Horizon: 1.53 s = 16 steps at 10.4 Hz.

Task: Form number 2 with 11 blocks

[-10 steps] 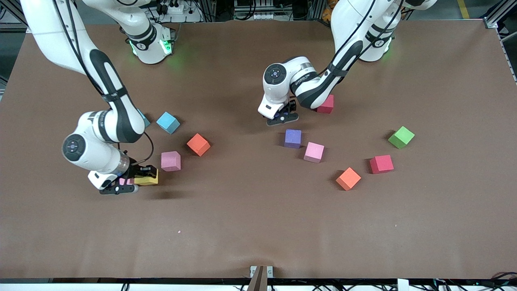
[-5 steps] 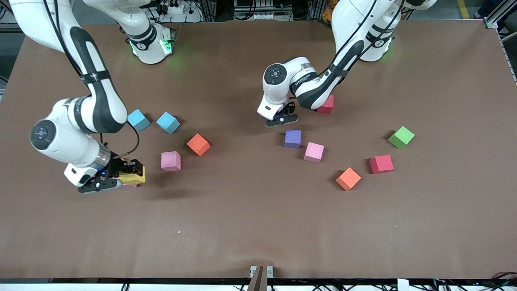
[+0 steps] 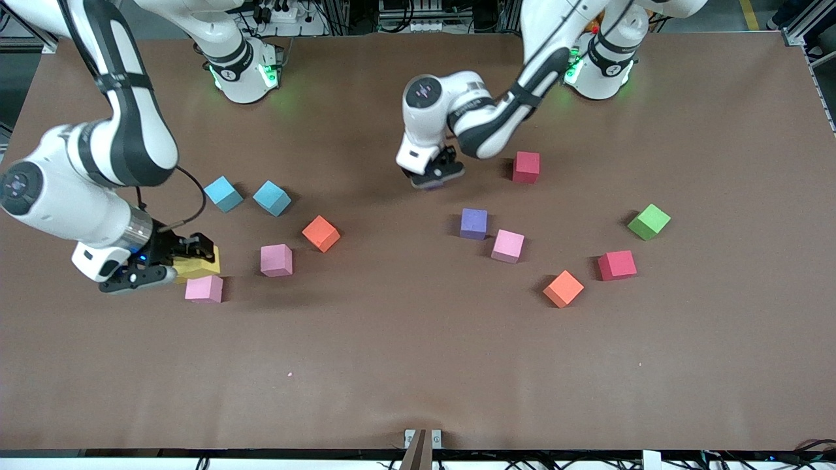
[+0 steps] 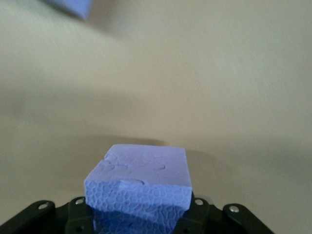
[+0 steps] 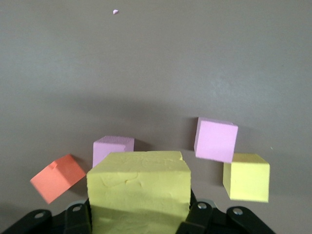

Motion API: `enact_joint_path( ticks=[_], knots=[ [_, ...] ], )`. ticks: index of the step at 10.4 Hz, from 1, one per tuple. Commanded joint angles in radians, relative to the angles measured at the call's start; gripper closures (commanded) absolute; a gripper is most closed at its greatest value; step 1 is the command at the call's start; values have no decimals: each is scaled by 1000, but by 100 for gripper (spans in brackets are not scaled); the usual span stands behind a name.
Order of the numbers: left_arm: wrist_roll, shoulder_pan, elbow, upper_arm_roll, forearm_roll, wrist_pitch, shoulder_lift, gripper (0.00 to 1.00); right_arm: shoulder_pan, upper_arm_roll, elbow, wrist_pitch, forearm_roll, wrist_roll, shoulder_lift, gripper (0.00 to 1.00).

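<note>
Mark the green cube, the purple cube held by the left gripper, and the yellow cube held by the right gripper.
green cube (image 3: 649, 220), front view, top face
purple cube (image 4: 146, 165), left wrist view, top face
yellow cube (image 5: 139, 185), right wrist view, near face

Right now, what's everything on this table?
light blue cubes: two, right arm's end
orange cubes: two, one each end
pink cubes: three, two right arm's end, one centre
yellow cubes: two, one held, one beside a pink cube
purple cubes: two, one held, one centre
red cubes: two, left arm's end
green cube: one, left arm's end
table: one, brown
right tool: one, black, right arm's end, shut on yellow cube
left tool: one, black, centre, shut on purple cube
</note>
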Motion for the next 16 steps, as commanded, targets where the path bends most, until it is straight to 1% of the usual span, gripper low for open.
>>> enact_joint_path(
  ticks=[1, 2, 3, 4, 6, 7, 8, 10, 12, 16],
  knots=[
    [-34, -75, 38, -28, 12, -49, -15, 100, -25, 5, -37, -64, 1, -27, -90, 52],
    [-33, -91, 67, -60, 12, -69, -5, 100, -27, 5, -46, -76, 1, -44, -108, 52],
    [-22, -143, 75, -63, 12, -74, 6, 100, -36, 5, -74, -77, 1, -45, -137, 52],
    [-14, -200, 78, -62, 17, -74, 15, 100, -47, 5, -129, -77, 1, -47, -184, 52],
    [-7, -256, 138, -59, 28, -74, 92, 100, -65, 5, -212, -80, 0, -45, -269, 52],
    [12, -266, 165, -53, 51, -74, 128, 100, -68, 5, -220, -80, 1, -41, -269, 52],
    [19, -267, 194, -50, 64, -74, 156, 100, -68, 5, -220, -74, 0, -32, -257, 52],
    [36, -265, 227, -11, 72, -74, 181, 100, -61, 7, -218, -80, 1, -16, -252, 52],
    [39, -242, 222, -7, 72, -91, 176, 100, -52, 13, -218, -80, 0, 19, -254, 52],
    [126, -193, 213, -8, 74, -154, 173, 100, -52, 13, -231, -72, 0, 19, -258, 53]
  ],
)
